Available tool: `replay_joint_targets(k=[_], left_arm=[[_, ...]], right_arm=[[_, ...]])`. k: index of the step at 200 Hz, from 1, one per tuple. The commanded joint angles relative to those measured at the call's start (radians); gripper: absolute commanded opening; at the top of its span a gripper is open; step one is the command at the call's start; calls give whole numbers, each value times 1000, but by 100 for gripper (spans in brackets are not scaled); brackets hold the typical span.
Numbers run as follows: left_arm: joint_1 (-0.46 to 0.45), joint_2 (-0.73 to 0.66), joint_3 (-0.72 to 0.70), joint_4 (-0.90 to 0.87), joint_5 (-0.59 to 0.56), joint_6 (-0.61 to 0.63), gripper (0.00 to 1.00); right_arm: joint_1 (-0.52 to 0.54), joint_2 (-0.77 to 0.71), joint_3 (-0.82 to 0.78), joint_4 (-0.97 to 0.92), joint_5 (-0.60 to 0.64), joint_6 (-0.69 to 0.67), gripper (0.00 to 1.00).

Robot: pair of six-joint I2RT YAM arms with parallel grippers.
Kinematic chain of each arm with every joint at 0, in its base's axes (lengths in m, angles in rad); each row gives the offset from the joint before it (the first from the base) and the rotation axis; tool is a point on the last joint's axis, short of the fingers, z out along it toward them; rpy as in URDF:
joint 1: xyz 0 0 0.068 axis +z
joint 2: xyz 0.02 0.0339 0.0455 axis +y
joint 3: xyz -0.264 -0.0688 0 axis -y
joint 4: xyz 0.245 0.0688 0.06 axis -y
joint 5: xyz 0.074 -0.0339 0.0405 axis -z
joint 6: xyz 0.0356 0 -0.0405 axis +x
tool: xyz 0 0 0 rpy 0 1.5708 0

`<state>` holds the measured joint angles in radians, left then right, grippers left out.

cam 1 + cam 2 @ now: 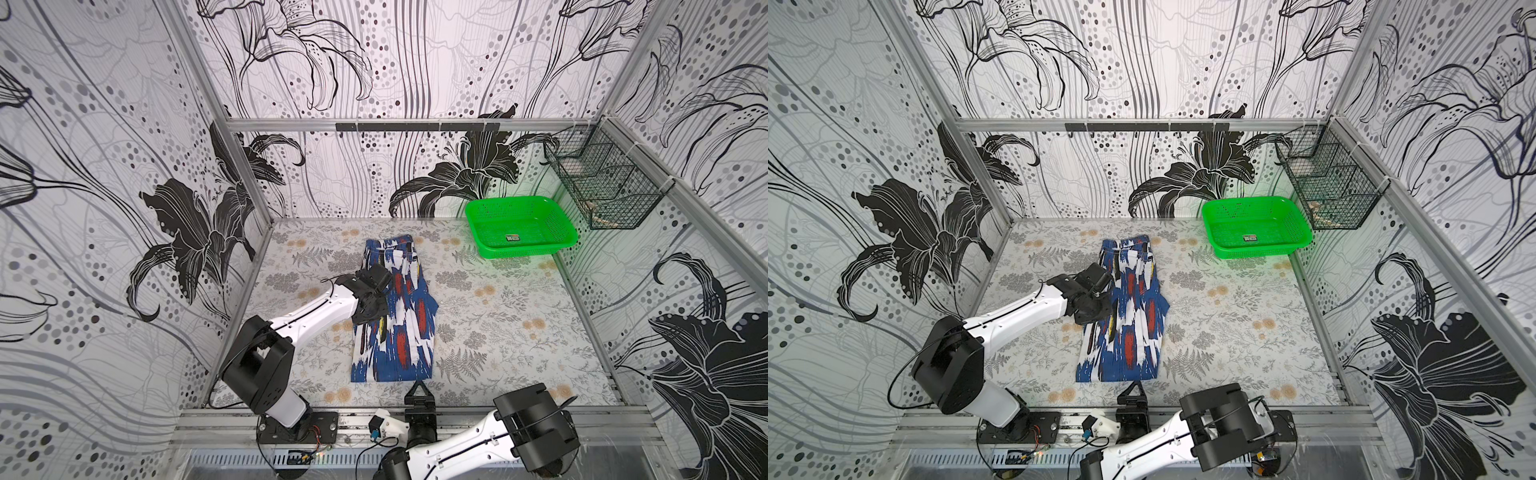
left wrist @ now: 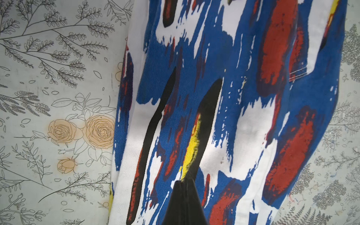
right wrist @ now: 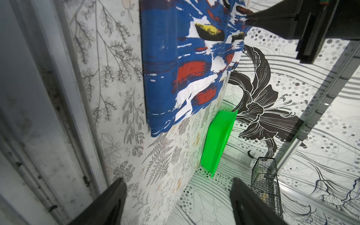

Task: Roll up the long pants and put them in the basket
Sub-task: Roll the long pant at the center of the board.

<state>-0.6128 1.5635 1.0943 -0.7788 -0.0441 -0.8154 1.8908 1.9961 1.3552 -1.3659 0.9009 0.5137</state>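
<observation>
Now seeing the long pants (image 1: 395, 316) laid flat down the middle of the floral table (image 1: 519, 332), folded into 1 narrow strip, waistband at the far end. Not yet rolled. Spotting the left gripper (image 2: 184, 182) with both fingers pressed together, tips down above the fabric near its left edge, about midway along. Finding the right gripper (image 3: 176, 182) with jaws spread wide and nothing between them, low at the table's near edge, just short of the cloth's near end. Noting also 1 green basket (image 1: 519, 226) in the far right corner and 1 wire basket (image 1: 602, 187) hung on the right wall.
</observation>
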Motion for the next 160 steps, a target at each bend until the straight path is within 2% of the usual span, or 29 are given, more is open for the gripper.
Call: replay_joint_targets(k=[1,29,66,126,160], left_arm=[[-5,-19,-37,37,-6,-10,0],[-7,-3,-56,73,40,-14,0],[-7,10,-53,84,44,-16,0],[-15,-4,-87,108,79,-31,0],[-16,-22,-116,100,79,-22,0]], right_arm=[[-1,-47,-49,97,-71,-62,83],[-1,-38,-62,205,-211,-125,79],[-10,15,-59,261,-269,-124,79],[-76,167,-5,326,-187,-144,79],[-141,214,19,381,-197,-181,78]])
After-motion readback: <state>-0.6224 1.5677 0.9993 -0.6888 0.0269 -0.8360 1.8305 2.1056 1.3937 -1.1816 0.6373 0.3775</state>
